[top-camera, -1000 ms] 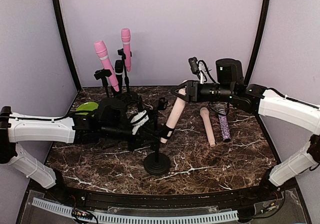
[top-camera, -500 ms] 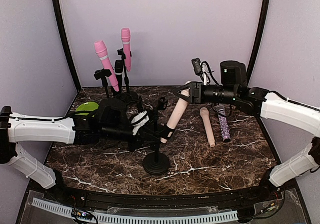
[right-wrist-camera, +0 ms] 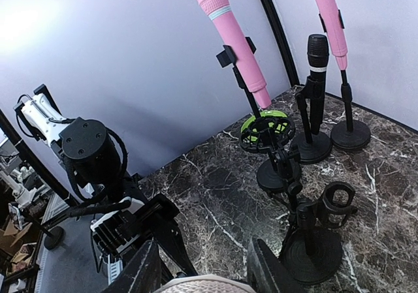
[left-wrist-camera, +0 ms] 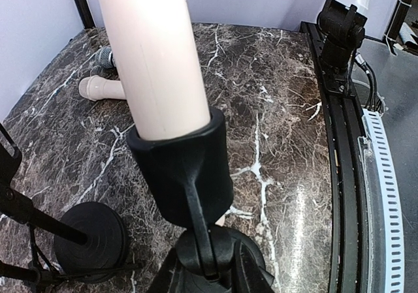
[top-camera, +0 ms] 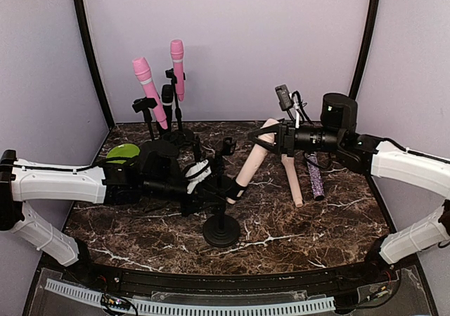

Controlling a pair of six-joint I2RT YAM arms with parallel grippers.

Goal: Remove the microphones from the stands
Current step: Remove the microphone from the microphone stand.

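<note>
Two end effectors engaged. I read the left end effector point(top-camera: 213, 189) clamped on the stand point(top-camera: 221, 231) just under its clip point(left-wrist-camera: 186, 169), and the right end effector point(top-camera: 266, 134) clamped on the top of the microphone point(top-camera: 252, 162). Microphone's foot sits in the clip, just above the left one: hold done, pull-out left. Against a second ago, the right end effector is farther right and the microphone leans more.

Both arms are extended toward the microphone point(top-camera: 252, 162). The left gripper point(top-camera: 215, 187) is being pressed shut on the stand point(top-camera: 221, 233) just below it, while the right gripper point(top-camera: 271, 134) is being clamped around its upper end.
</note>
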